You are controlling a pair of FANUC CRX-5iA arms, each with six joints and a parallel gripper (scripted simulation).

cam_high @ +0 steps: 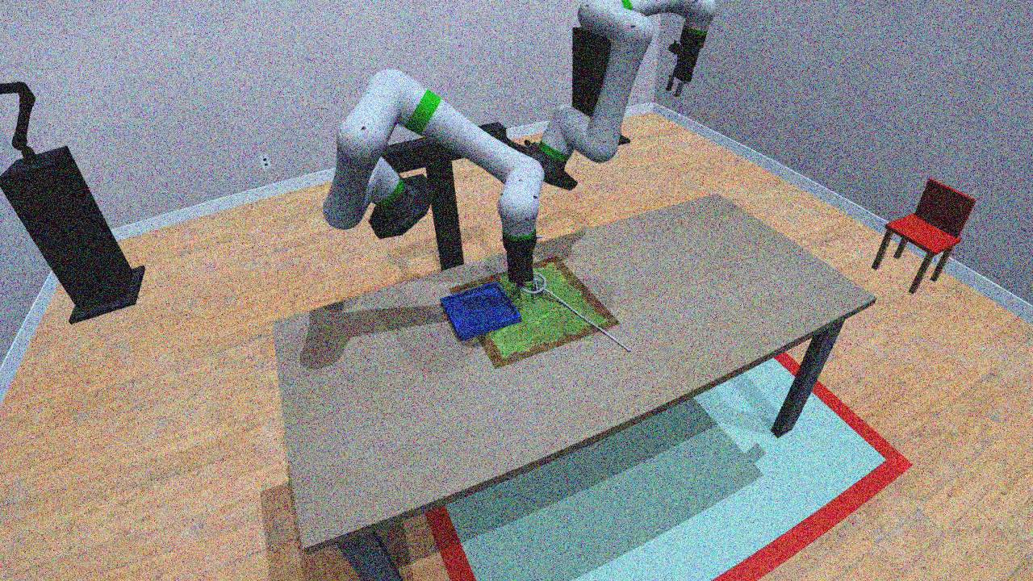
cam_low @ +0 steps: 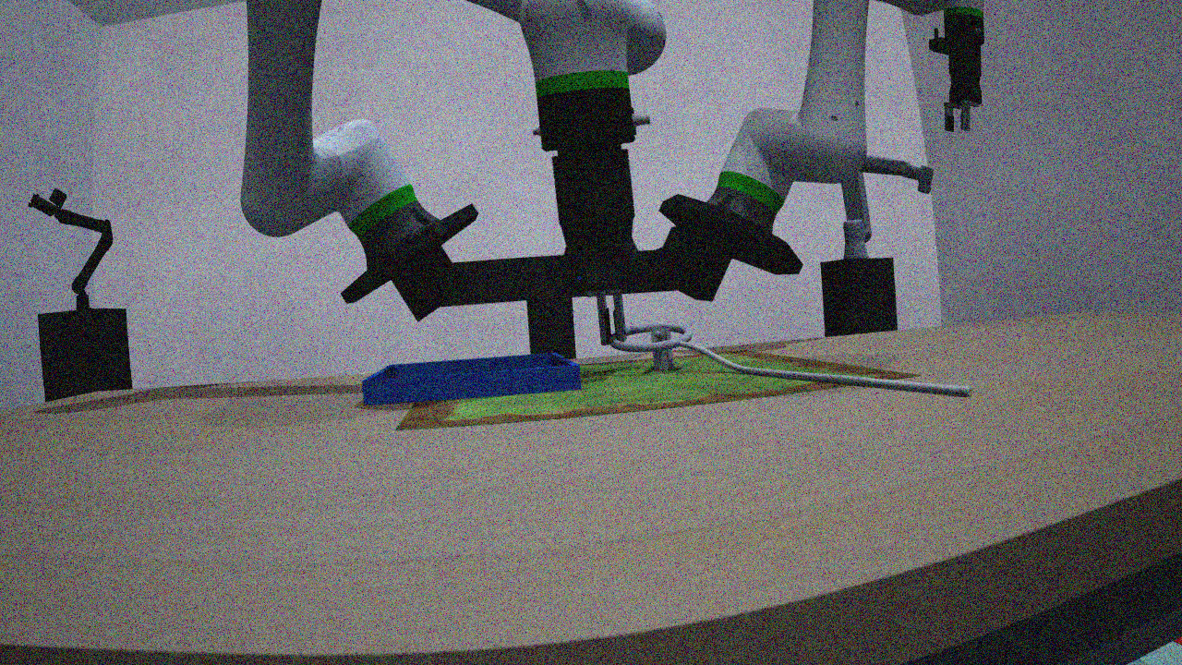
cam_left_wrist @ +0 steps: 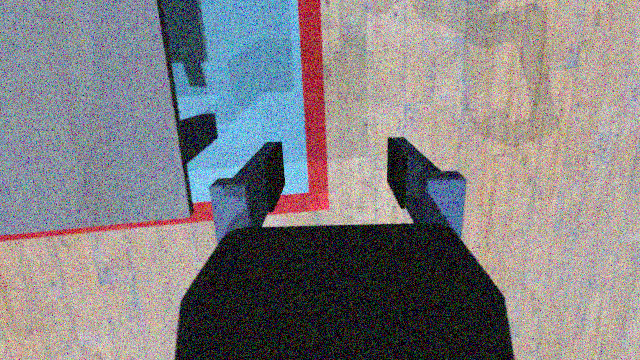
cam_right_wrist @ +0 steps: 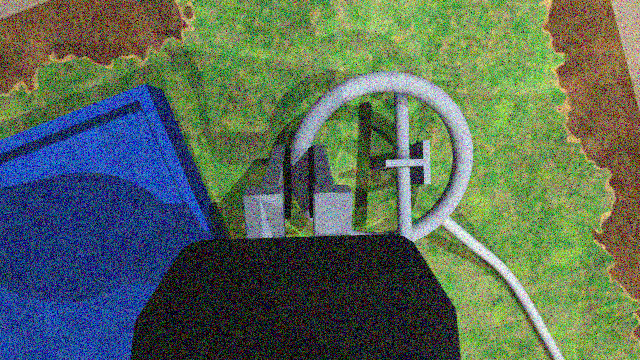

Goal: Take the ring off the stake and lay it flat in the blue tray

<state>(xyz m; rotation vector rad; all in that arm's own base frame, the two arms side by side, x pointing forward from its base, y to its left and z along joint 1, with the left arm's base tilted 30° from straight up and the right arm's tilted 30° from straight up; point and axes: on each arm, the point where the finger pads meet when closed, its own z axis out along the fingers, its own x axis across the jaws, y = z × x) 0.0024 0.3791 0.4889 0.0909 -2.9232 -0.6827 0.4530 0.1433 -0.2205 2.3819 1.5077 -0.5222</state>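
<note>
The grey ring (cam_right_wrist: pixel 465 145) (cam_low: pixel 632 347) surrounds the small grey stake (cam_right_wrist: pixel 426 162) (cam_low: pixel 663 359) near its top. A straight grey bar (cam_right_wrist: pixel 403 130) crosses inside the ring's outline in the right wrist view. A long thin grey rod (cam_high: pixel 588 319) (cam_low: pixel 867 382) (cam_right_wrist: pixel 525 295) runs from beside the ring. My right gripper (cam_right_wrist: pixel 299 167) (cam_low: pixel 612 337) is shut on the ring's side nearest the blue tray (cam_high: pixel 480 311) (cam_low: pixel 471 384) (cam_right_wrist: pixel 165 180). The grasped part is partly hidden by the fingers. My left gripper (cam_left_wrist: pixel 335 161) (cam_high: pixel 675 88) (cam_low: pixel 957 119) is open and empty, high beyond the table.
The stake stands on a green mat with a brown border (cam_high: pixel 498 359) on the grey table (cam_high: pixel 404 433). The tray overlaps the mat's corner. The rod reaches past the mat onto the table. Both arms hang from a dark stand (cam_high: pixel 443 216) behind the table.
</note>
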